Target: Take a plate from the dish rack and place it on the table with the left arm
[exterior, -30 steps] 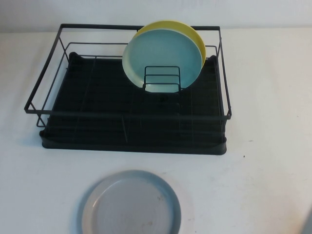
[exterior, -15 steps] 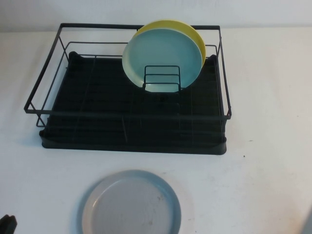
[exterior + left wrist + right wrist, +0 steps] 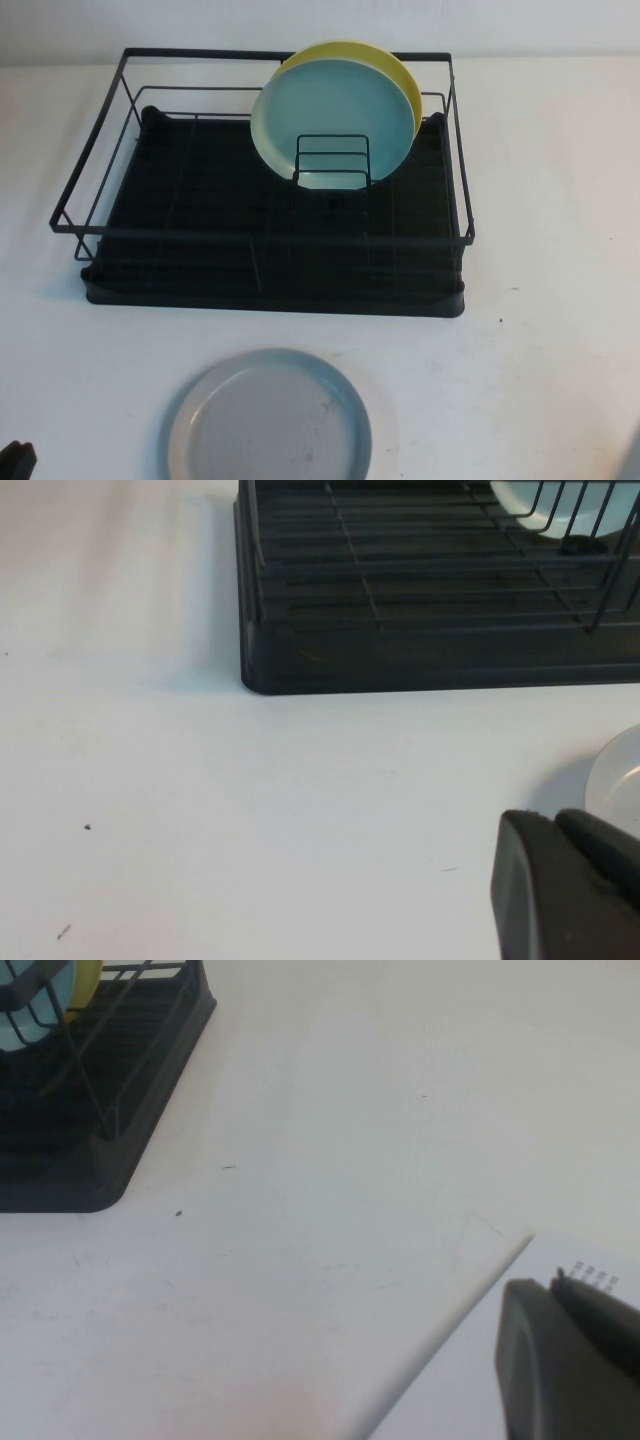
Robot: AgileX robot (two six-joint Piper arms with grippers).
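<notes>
The dish rack (image 3: 270, 290) stands on the table (image 3: 560, 200), toward its far side. In its small wire holder (image 3: 332, 160) two plates stand on edge: a teal plate (image 3: 335, 115) in front and a yellow plate (image 3: 395, 65) right behind it, touching or nearly so. The rest of the rack's black tray base holds nothing else that shows. The plate (image 3: 268, 420), pale grey-blue, lies flat on the table in front of the rack, apart from it, with a few dark specks on its face. Left gripper (image 3: 575, 880) sits low over the table, left of the plate and clear of it; jaws closed together, holding nothing. Right gripper (image 3: 570, 1360) is low at the table's right edge, far from the rack; jaws closed, holding nothing.
</notes>
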